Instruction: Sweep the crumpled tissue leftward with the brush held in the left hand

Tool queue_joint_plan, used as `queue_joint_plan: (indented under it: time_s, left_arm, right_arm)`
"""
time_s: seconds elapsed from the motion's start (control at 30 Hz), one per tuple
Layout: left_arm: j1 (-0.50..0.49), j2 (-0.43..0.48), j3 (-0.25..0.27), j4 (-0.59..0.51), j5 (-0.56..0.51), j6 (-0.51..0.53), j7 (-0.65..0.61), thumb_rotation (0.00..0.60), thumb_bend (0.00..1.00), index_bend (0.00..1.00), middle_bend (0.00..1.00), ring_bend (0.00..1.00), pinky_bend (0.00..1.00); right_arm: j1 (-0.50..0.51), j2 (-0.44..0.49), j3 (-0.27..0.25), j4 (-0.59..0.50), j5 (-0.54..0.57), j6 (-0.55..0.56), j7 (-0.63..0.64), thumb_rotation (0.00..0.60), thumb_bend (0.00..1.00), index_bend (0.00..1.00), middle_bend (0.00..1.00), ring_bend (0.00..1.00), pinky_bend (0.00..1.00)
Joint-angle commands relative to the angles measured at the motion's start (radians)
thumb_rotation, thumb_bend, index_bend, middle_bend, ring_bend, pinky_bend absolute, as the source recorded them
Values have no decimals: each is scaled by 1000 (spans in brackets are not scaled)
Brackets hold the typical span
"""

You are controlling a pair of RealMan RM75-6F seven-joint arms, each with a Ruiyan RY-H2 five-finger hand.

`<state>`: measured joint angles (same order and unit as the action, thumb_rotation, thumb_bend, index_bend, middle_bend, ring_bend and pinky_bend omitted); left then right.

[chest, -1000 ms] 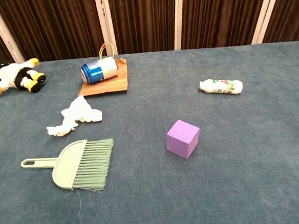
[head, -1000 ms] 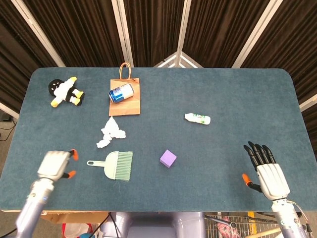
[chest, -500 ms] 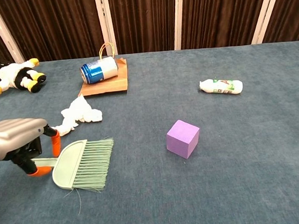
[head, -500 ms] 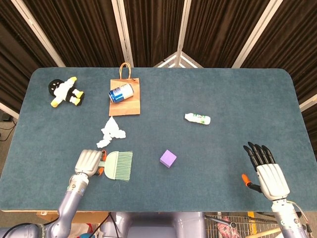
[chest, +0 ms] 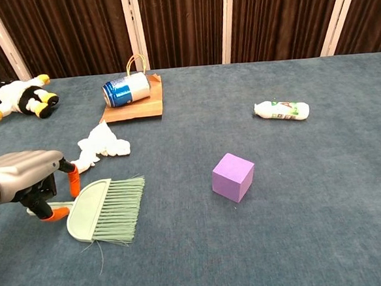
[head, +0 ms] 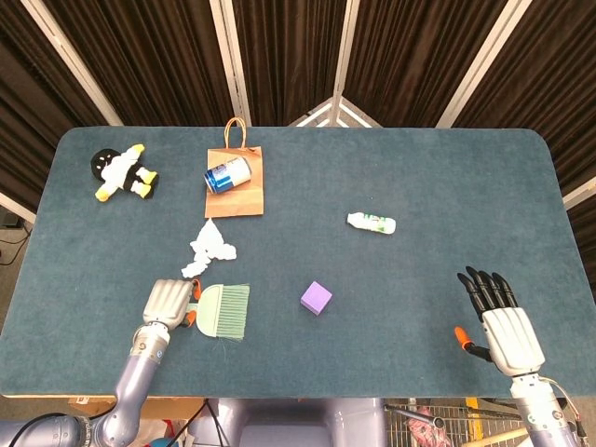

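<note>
The left hand (chest: pixel 24 177) arches over the handle of the brush (chest: pixel 105 210), fingers curled around it, though whether they clamp it cannot be told. The crumpled tissue (chest: pixel 98 147) lies just beyond the brush, near a paper bag (head: pixel 237 183) with a can (head: pixel 228 174) lying on top. The right hand (head: pixel 498 320) hovers open above the table (head: pixel 419 177), fingers apart.

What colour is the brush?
Pale green all over, brush, bristles included; clearest in the chest view.

A table with things on it, and curtains

Blue carpeted table (head: pixel 391 177) fills the middle; dark brown curtains (head: pixel 158 56) with pale strips hang at 12 o'clock.
</note>
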<state>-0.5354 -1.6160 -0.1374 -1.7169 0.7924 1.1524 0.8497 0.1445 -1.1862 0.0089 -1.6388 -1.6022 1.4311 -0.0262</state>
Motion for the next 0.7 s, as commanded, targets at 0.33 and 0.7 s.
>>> queue_joint_plan:
  time_s: [0.33,0.7]
  left_arm:
    - [0,54,37,-41,21,32,-19,600,445,424,1000,1000,993]
    - [-5,34,64,-11,5,31,-33,600,445,434,1000,1000,993]
  right_arm:
    - [1,-1,0,-3,1,-3,-7,600,345,0,0,0,0]
    - [0,-1,0,-3,3,-4,-6,600,344,0,0,0,0]
